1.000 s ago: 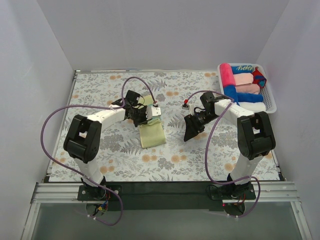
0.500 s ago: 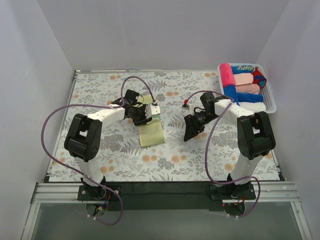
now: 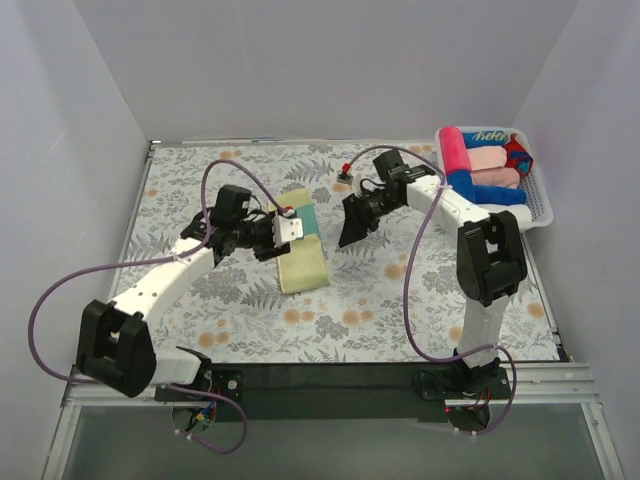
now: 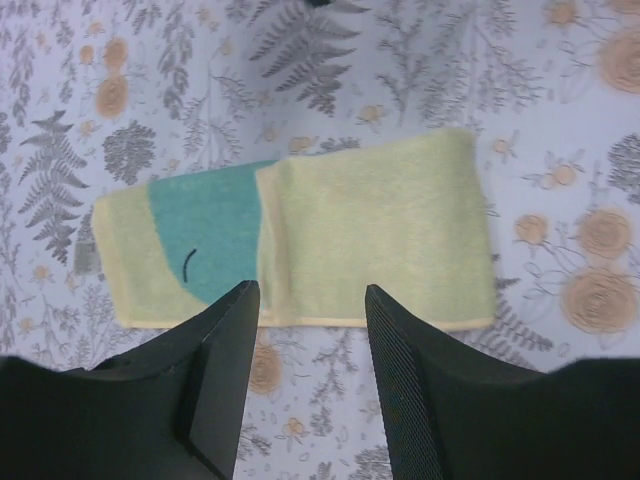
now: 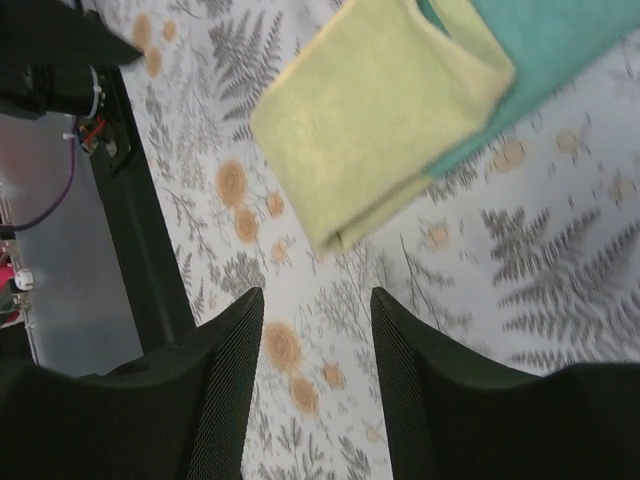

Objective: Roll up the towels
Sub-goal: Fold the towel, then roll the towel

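The pale yellow towel [image 3: 303, 262] lies flat on the floral mat, one end folded over so its teal-green patch [image 3: 304, 217] shows at the far end. My left gripper [image 3: 284, 231] is open and empty, just left of the towel's far end. In the left wrist view the towel [image 4: 380, 235] lies just beyond the open gripper [image 4: 312, 305]. My right gripper [image 3: 352, 226] is open and empty, a little to the right of the towel. In the right wrist view the towel [image 5: 385, 115] lies ahead of the open gripper [image 5: 316, 312]. A royal blue roll [image 3: 499, 194] lies in the basket.
A white basket [image 3: 541, 205] at the back right holds several rolled towels, pink, blue and white. Purple cables loop from both arms. White walls close in the left, back and right. A black strip runs along the table's near edge [image 3: 320, 375].
My left arm has swung out to the left and its gripper has drawn back a little from the towel. My right gripper has moved up and left, closer to the towel's far end.
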### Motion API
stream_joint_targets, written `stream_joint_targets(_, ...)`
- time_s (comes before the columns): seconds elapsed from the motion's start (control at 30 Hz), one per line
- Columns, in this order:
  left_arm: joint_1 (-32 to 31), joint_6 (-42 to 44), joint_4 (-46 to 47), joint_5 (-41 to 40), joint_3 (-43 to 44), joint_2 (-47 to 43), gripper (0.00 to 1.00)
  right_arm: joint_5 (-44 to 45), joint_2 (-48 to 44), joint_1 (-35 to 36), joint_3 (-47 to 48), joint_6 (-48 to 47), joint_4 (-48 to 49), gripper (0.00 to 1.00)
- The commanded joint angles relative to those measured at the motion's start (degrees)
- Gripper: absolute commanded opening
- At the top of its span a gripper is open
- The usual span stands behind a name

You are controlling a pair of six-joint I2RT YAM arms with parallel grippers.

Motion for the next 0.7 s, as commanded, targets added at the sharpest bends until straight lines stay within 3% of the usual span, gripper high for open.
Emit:
stream_joint_targets(0.0, -1.03, 3.22, -4.32, 4.1, -6.72, -6.4, 0.44, -3.47, 3.56, 5.35, 6.09, 4.68, 4.75, 0.45)
stream_joint_targets(0.1, -2.61, 6.38, -4.15, 4.28, -13.4, -12.11, 0.5, -5.06, 7.08, 9.48, 6.03, 8.02, 7.91, 0.44)
stream_joint_targets(0.27, -8.49, 7.79, -0.47, -1.94, -20.52, -16.27, 0.52, -4.01, 11.57, 14.23, 0.75, 10.31, 14.22, 0.41)
stream_joint_targets(0.43, -14.29, 6.48, 3.32, -5.12, -22.9, -15.22, 0.52, -1.9, 16.39, 14.77, -2.15, 11.28, 16.53, 0.38)
stream_joint_targets(0.67, -17.38, 5.95, 11.83, -11.44, -25.89, -9.86, 0.5, -3.47, 18.17, 14.68, -4.09, 12.78, 18.11, 0.36)
